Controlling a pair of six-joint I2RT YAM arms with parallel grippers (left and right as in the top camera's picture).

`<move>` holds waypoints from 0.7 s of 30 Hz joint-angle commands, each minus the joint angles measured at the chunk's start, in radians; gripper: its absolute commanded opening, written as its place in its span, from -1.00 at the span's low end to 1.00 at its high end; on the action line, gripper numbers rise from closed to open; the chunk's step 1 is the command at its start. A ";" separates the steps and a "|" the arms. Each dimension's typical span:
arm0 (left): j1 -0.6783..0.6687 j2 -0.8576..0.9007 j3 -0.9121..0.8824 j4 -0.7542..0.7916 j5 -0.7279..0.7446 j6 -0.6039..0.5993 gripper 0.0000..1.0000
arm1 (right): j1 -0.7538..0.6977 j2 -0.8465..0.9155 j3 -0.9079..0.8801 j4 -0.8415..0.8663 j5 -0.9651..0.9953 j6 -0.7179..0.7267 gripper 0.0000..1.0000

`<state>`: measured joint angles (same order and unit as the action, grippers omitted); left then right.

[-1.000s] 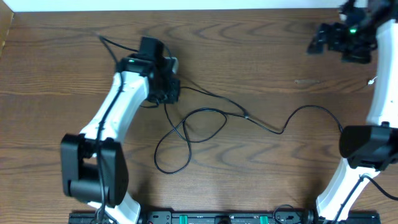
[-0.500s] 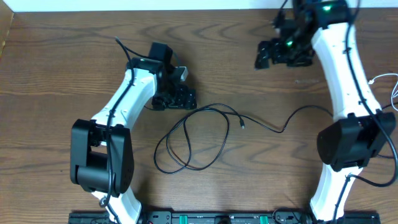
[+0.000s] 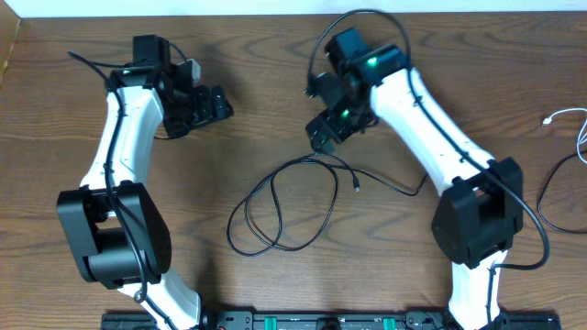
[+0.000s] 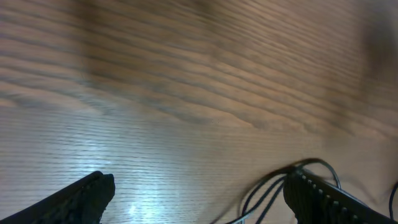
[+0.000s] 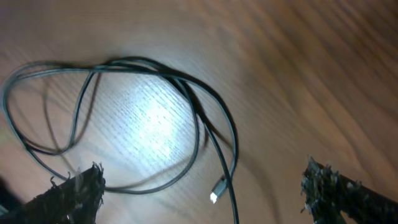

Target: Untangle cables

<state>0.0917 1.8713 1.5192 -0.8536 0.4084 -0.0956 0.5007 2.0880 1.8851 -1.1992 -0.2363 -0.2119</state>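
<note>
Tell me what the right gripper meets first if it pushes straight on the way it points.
Probably the thin black cable: its loops and plug end lie ahead of the open right gripper on the wooden table; depth unclear.

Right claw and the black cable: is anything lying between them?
Nothing. The right wrist view shows the open right claw facing the black cable, whose loops lie on the bare wood of the table, with no other object between them.
</note>
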 commanded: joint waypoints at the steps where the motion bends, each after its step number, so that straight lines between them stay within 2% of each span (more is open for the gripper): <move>1: 0.021 -0.021 0.016 0.003 -0.009 -0.014 0.84 | 0.063 0.012 -0.075 0.052 0.056 -0.145 0.99; 6: 0.020 -0.021 0.016 0.008 -0.009 -0.014 0.84 | 0.117 0.027 -0.179 0.162 0.182 -0.188 0.99; 10: 0.020 -0.021 0.016 0.013 -0.009 -0.014 0.84 | 0.129 0.055 -0.249 0.234 0.185 -0.216 0.79; 17: 0.020 -0.021 0.016 0.013 -0.009 -0.014 0.84 | 0.122 0.105 -0.303 0.297 0.186 -0.224 0.70; 21: 0.020 -0.021 0.016 0.014 -0.009 -0.014 0.84 | 0.122 0.130 -0.315 0.318 0.232 -0.215 0.57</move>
<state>0.1104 1.8713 1.5192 -0.8379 0.4057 -0.1047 0.6292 2.1757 1.5898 -0.8925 -0.0410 -0.4240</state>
